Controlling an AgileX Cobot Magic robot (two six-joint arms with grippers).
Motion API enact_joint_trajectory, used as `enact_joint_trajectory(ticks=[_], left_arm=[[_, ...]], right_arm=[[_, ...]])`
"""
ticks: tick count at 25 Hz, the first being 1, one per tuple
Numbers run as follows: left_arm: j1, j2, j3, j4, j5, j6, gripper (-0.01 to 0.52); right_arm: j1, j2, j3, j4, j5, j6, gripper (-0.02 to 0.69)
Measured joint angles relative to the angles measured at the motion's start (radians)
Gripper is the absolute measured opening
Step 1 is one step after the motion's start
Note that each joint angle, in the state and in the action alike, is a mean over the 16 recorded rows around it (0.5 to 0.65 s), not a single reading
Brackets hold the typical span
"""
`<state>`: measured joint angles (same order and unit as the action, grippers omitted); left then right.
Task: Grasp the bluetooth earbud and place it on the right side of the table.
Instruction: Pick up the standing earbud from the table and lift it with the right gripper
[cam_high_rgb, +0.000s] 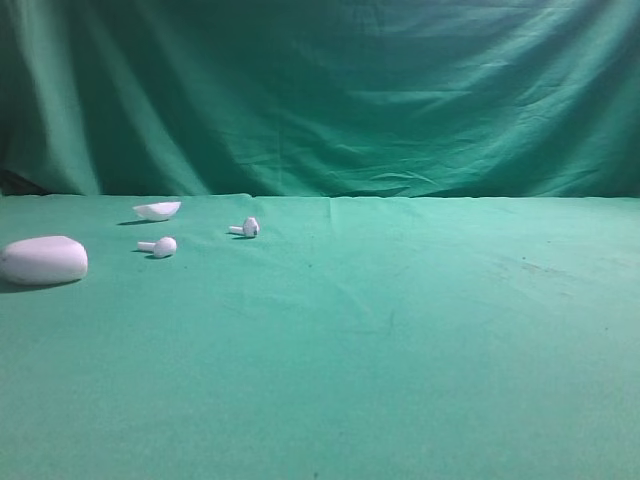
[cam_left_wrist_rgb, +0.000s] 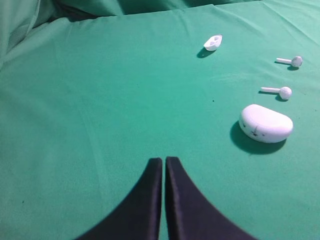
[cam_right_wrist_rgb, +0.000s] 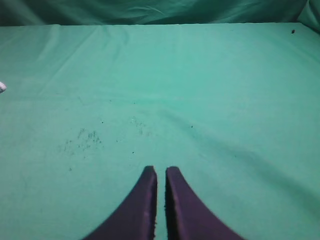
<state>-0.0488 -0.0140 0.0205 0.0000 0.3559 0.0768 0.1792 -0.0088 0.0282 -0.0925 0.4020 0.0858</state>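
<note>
Both pincers closed; case (cam_high_rgb: 43, 260) edge cropped.

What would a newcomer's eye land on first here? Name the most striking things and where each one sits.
First, the white pieces clustered at the left of the green table: a large pebble-like case nearest the edge, two tiny earbuds beside it, and a shallow curved shell piece behind them. Next, each wrist view shows a dark tool, left and right, fingers together, holding nothing.
</note>
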Motion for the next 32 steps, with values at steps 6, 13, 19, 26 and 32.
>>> enact_joint_trajectory(ticks=[6, 13, 19, 26, 32], left_arm=[[0.000, 0.000, 0.000, 0.000, 0.000, 0.000, 0.000], [0.000, 0.000, 0.000, 0.000, 0.000, 0.000, 0.000], [0.000, 0.000, 0.000, 0.000, 0.000, 0.000, 0.000], [0.000, 0.000, 0.000, 0.000, 0.000, 0.000, 0.000], [0.000, 0.000, 0.000, 0.000, 0.000, 0.000, 0.000]], right_arm=[[0.000, 0.000, 0.000, 0.000, 0.000, 0.000, 0.048], [0.000, 0.000, 0.000, -0.001, 0.000, 0.000, 0.048], [0.000, 0.000, 0.001, -0.003, -0.049, 0.001, 0.048], [0.000, 0.002, -0.015, 0.012, -0.247, 0.001, 0.048], [0.000, 0.068, -0.138, 0.031, -0.287, 0.001, 0.048]])
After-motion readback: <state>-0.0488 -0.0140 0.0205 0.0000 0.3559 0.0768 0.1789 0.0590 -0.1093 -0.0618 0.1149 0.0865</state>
